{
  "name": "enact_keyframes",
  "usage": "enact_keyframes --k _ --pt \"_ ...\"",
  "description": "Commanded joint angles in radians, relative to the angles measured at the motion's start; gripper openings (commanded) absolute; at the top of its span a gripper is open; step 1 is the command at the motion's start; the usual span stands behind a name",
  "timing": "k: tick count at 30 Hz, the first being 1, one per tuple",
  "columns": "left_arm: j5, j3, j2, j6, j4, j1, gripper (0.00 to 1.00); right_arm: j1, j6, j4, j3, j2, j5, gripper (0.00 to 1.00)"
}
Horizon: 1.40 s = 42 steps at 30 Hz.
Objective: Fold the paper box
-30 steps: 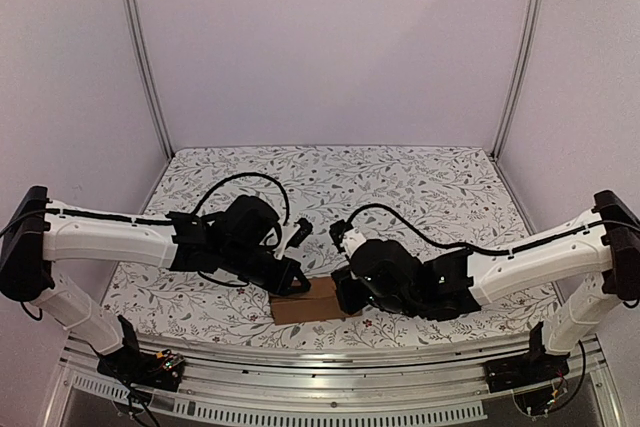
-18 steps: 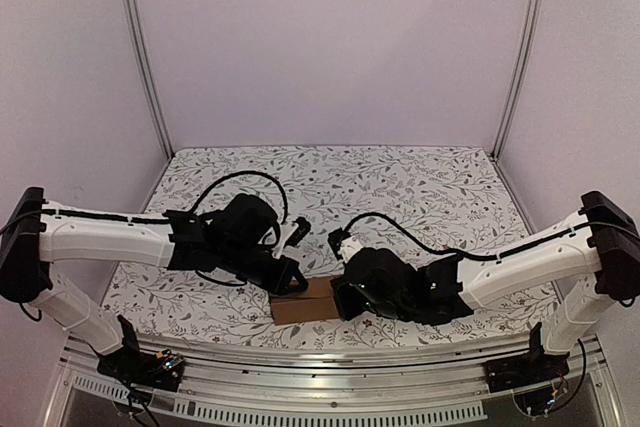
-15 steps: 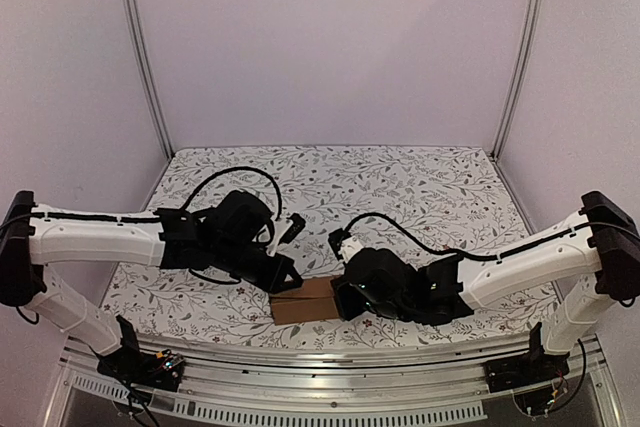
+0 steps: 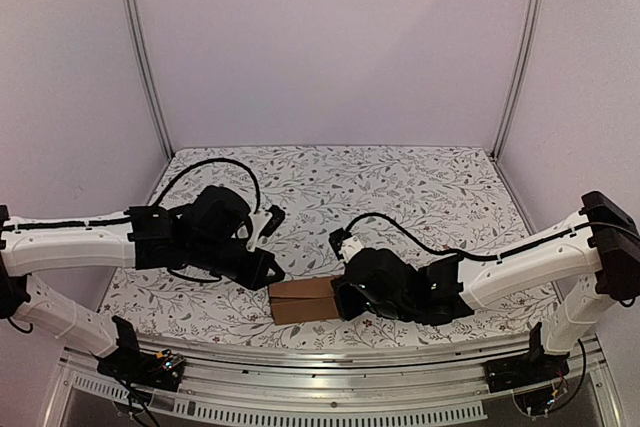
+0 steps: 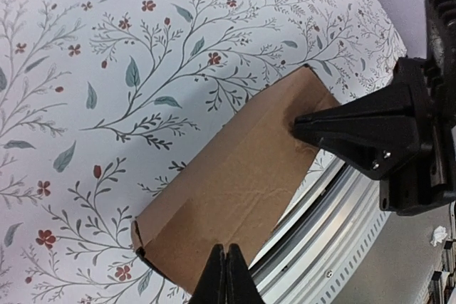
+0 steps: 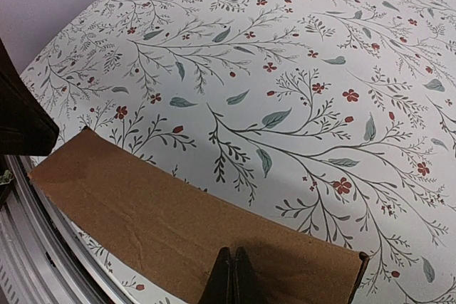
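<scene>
The paper box point(image 4: 303, 299) is a small closed brown carton lying flat near the table's front edge. It also shows in the left wrist view point(image 5: 235, 169) and the right wrist view point(image 6: 142, 204). My left gripper point(image 4: 271, 273) is shut and empty, just off the box's left end; in its wrist view its closed tips point(image 5: 226, 253) hover over the box's near corner. My right gripper point(image 4: 339, 297) is shut, and its closed tips point(image 6: 232, 254) rest on the box's top at its right end. The left wrist view shows it point(image 5: 303, 124) touching that end.
The floral tablecloth point(image 4: 400, 187) covers the table. A metal rail point(image 4: 320, 359) runs along the near edge right beside the box, also seen in the left wrist view point(image 5: 335, 218). Upright frame posts point(image 4: 140, 47) stand at the back corners.
My left arm has drawn back to the left, off the box's left end. My right gripper lowered slightly onto the box's right end, then held still. The box stays put.
</scene>
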Motion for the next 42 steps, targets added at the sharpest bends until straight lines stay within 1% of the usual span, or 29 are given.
enact_keyframes --k 1,4,8,17,21,25,29,31,34,37,42 --pt "0.029 -0.119 -0.020 -0.082 0.029 -0.007 0.03 -0.004 0.004 -0.114 -0.032 0.023 -0.031 0.00" --pt "0.050 -0.178 -0.006 -0.113 0.063 -0.007 0.03 -0.005 0.006 -0.115 -0.032 0.027 -0.029 0.00" --pt "0.060 -0.200 0.012 -0.115 0.069 -0.007 0.01 -0.005 0.008 -0.114 -0.029 0.030 -0.028 0.00" --pt "0.014 -0.055 -0.044 -0.033 -0.049 -0.007 0.01 -0.004 0.012 -0.115 -0.027 0.024 -0.026 0.00" --pt "0.015 -0.039 -0.096 -0.024 -0.056 -0.007 0.02 -0.005 0.013 -0.115 -0.029 0.023 -0.029 0.00" --pt "0.011 -0.070 -0.114 -0.041 -0.053 -0.007 0.03 -0.004 0.014 -0.116 -0.029 0.025 -0.031 0.00" --pt "0.018 -0.156 -0.099 -0.079 0.013 -0.007 0.03 -0.005 0.015 -0.114 -0.029 0.028 -0.035 0.00" --pt "0.032 -0.217 -0.076 -0.098 0.058 -0.006 0.03 -0.004 0.013 -0.114 -0.029 0.030 -0.037 0.00" --pt "0.054 -0.268 -0.019 -0.111 0.108 -0.007 0.01 -0.004 0.014 -0.116 -0.029 0.031 -0.039 0.00" --pt "0.067 -0.279 0.009 -0.107 0.100 -0.008 0.00 -0.004 0.016 -0.115 -0.030 0.028 -0.039 0.00" --pt "0.025 -0.228 -0.037 -0.074 0.027 -0.008 0.00 -0.005 0.019 -0.114 -0.027 0.026 -0.033 0.00"
